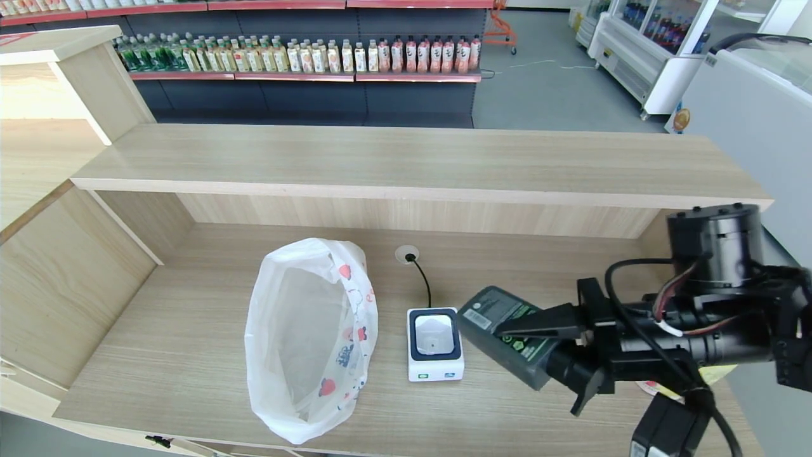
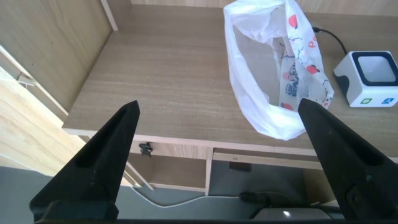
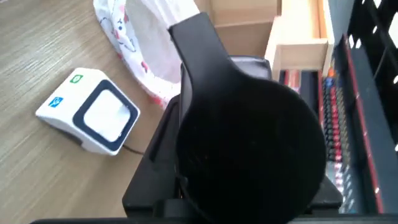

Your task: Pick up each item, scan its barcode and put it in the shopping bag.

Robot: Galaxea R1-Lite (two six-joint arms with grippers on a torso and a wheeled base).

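Dark box (image 1: 491, 314) clamped in your right gripper (image 1: 533, 349), just right of the scanner (image 1: 434, 343), arm level, left gripper (image 2: 219, 109) spread wide.

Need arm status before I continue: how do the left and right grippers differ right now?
The right gripper is shut on a dark box; the left gripper is open and empty. The right gripper holds its box above the counter, close beside the scanner; the left gripper sits at the counter's near edge, short of the shopping bag. Both have black fingers.
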